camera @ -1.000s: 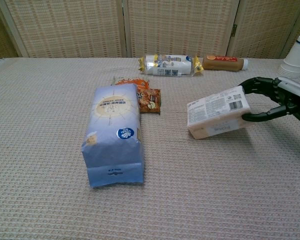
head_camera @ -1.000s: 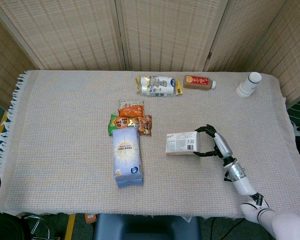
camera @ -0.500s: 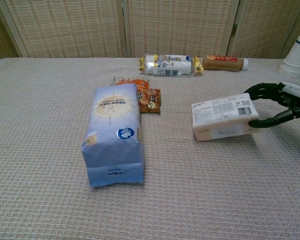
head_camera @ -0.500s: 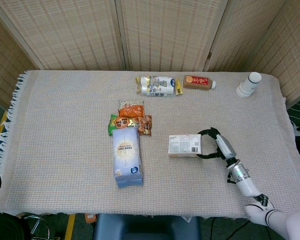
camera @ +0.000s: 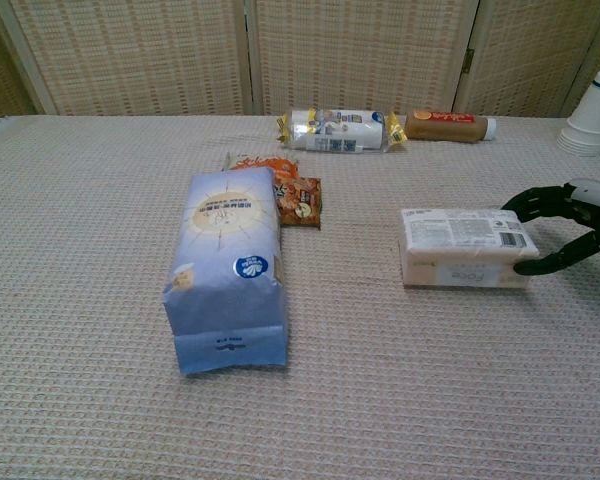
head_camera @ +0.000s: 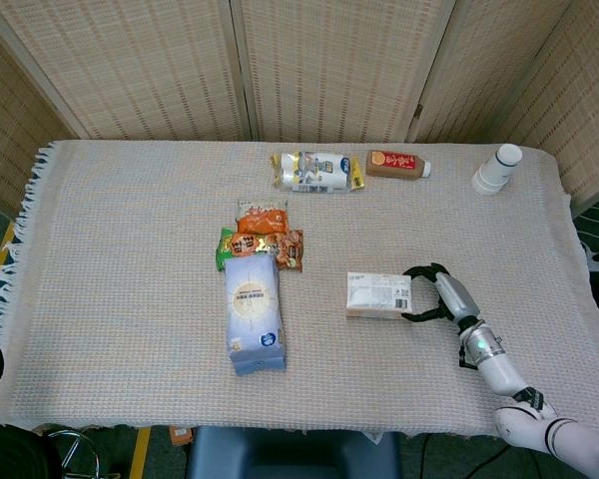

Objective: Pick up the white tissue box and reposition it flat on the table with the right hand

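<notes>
Tissue box (camera: 466,260) flat on desk (camera: 400,400), right-centre frame; right robot hand (camera: 570,225) fingers bracket its end, contact unclear.

The robot's right hand (head_camera: 441,293) reaches low across the counter (head_camera: 130,249) from the near right, dark fingers (camera: 550,262) curved apart in a loose claw; the left hand is partly in sight at the left edge

right hand (camera: 570,225) cut off at frame edge
</notes>
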`<state>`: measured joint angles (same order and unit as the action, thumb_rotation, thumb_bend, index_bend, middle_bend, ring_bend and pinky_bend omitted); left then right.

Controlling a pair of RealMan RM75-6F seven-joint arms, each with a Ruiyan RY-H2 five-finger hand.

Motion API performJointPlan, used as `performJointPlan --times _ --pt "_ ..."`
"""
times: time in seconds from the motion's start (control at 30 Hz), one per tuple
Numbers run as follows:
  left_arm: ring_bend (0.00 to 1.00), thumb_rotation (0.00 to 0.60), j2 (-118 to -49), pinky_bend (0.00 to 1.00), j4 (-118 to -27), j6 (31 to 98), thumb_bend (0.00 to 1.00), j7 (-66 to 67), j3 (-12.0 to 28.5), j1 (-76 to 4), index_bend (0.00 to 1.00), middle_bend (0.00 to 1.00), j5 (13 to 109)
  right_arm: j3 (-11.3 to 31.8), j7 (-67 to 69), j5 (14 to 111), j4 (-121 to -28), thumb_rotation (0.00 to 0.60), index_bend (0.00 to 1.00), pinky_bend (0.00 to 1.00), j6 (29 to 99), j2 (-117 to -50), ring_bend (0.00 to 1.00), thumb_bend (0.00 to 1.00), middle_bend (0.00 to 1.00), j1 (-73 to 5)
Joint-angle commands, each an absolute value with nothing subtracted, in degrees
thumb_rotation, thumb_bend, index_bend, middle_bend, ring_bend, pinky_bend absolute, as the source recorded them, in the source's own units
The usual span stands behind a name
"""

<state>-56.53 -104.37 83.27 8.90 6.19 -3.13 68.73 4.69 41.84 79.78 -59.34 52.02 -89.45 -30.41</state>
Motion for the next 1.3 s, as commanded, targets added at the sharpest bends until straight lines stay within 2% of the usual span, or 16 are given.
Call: performJointPlan --times 0.03,0.4,0.87,1.07,1.3 --pt "0.0 0.6 -56.51 0.11 -104.4 83.26 0.53 8.89 6.19 -3.13 0.14 0.0 68.7 5.0 39.39 78.72 -60.78 0.6 0.44 0.0 50.76 -88.54 0.44 0.32 0.5 -30.56" --pt "0.0 0.6 -56.44 0.11 -104.49 83.18 0.52 9.05 6.16 -3.18 0.14 0.0 68.63 6.24 30.18 75.11 -66.24 0.6 0.38 0.0 49.01 -85.89 0.39 0.32 0.49 -30.47" --pt "0.0 0.6 -56.46 0.11 -104.61 83.46 0.53 9.25 6.13 -3.14 0.15 0.0 68.83 7.12 24.42 71.81 -68.92 0.6 0.33 0.0 46.3 -84.65 0.38 0.32 0.47 -30.73" --pt "0.0 0.6 -56.41 0.11 -104.63 83.52 0.52 9.17 6.2 -3.11 0.15 0.0 68.7 7.46 22.92 70.81 -69.97 0.6 0.3 0.0 45.96 -84.03 0.37 0.22 0.46 -30.52" --pt "0.0 0.6 -56.39 0.11 -104.65 83.51 0.53 9.15 6.19 -3.12 0.15 0.0 68.73 7.48 20.64 70.3 -71.16 0.6 0.24 0.0 45.83 -83.14 0.33 0.16 0.41 -30.38"
